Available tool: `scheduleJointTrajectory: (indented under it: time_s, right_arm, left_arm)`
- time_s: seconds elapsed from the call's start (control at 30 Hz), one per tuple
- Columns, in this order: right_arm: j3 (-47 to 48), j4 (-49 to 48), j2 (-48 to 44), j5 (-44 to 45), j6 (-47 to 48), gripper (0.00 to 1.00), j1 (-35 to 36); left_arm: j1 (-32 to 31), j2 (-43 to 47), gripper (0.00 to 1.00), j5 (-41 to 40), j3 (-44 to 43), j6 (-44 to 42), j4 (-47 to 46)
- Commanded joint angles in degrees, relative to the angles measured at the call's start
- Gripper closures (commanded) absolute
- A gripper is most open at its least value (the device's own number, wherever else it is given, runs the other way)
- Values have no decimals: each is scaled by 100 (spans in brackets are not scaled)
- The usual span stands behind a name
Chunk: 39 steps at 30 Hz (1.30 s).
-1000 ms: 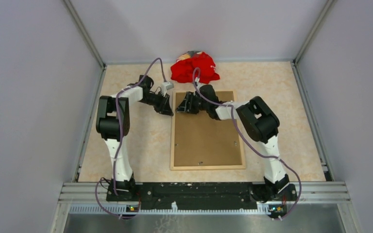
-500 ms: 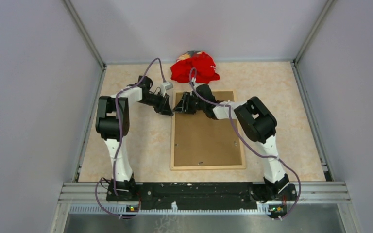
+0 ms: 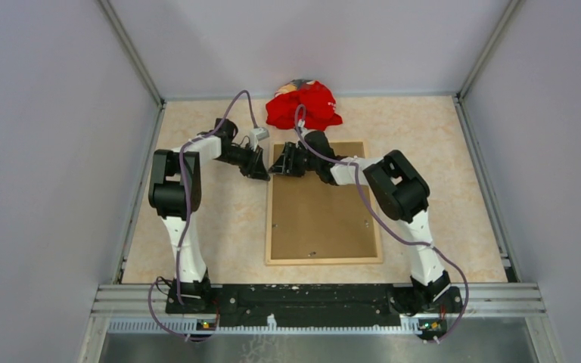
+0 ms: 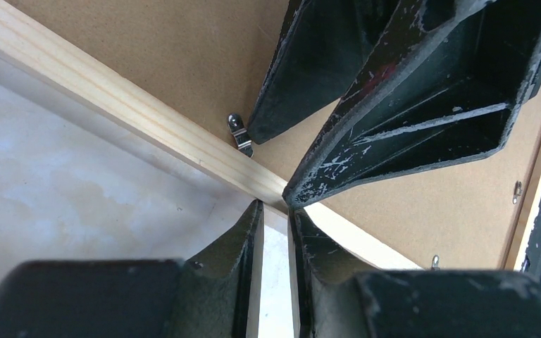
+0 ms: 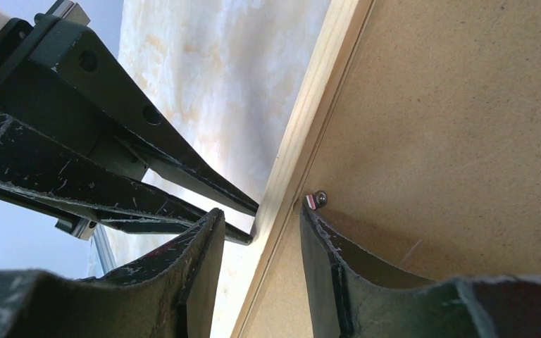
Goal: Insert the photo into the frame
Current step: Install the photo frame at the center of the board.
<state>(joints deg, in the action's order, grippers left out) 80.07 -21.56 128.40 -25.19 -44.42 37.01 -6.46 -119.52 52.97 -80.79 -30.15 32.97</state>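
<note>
The light-wood frame [image 3: 324,260] lies face down mid-table, its brown backing board [image 3: 321,219] filling it. The photo is hidden. My left gripper [image 3: 263,172] sits just outside the frame's left rail [image 4: 113,98] near the far corner. Its tips [image 4: 275,208] touch that rail, slightly open, with the rail's edge and table showing between them. My right gripper [image 3: 278,166] reaches in from the board side and stands open astride the same rail [image 5: 317,91]. One fingertip [image 5: 310,218] rests on the board by a small metal clip [image 5: 317,199]; the other hangs outside the rail.
A crumpled red cloth [image 3: 305,106] lies at the back, just beyond the frame's far edge. Small metal clips [image 4: 239,134] dot the board's edges. The two grippers' tips nearly meet over the rail. Grey walls enclose the beige tabletop [image 3: 212,227].
The right gripper has slid a little to the left across the backing board, onto the frame's left rail. The left gripper has stayed put.
</note>
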Motion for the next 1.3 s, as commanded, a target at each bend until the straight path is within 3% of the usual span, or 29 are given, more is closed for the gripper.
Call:
scheduleJointTrajectory:
  time_s: [0.0, 0.3, 0.57, 1.03, 1.27]
  right_arm:
    - [195, -125, 276, 208, -5, 56, 55]
    - [67, -355, 314, 348, -243, 57, 94]
    - [-768, -952, -1, 1323, -990, 55, 297]
    - [-876, -707, -86, 2239, -1561, 55, 507]
    - [-1076, -895, -386, 2174, -1526, 54, 518]
  left_arm:
    - [-76, -4, 76, -155, 197, -231, 37]
    - [-78, 2, 76, -181, 205, -259, 55]
    - [-83, 11, 77, -194, 233, -292, 59]
    - [-80, 28, 77, -212, 258, -351, 76]
    - [-75, 63, 77, -262, 236, -403, 138]
